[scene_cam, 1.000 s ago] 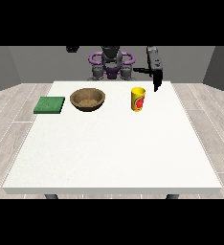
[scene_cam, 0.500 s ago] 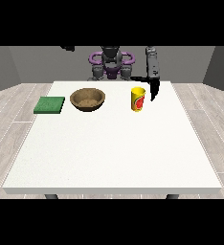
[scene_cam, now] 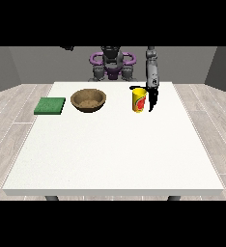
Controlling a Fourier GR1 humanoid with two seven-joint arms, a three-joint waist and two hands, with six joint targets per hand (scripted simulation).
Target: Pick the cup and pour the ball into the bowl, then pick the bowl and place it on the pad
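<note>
The white table [scene_cam: 113,154] carried everything in its far half. The brown bowl [scene_cam: 88,100] sat at about eleven o'clock from the table's middle, rim upward, and looked stiff and light enough to lift by its rim. The green pad [scene_cam: 50,105] lay flat at nine o'clock of the bowl, apart from it. The yellow cup [scene_cam: 139,100] stood upright at three o'clock of the bowl, its long axis vertical and mouth up; probably light, rigid and smooth, best taken round the side. The ball was not visible. The hand at the view's right [scene_cam: 152,98] hung just beside the cup, pointing down; whether its fingers were spread could not be told.
</note>
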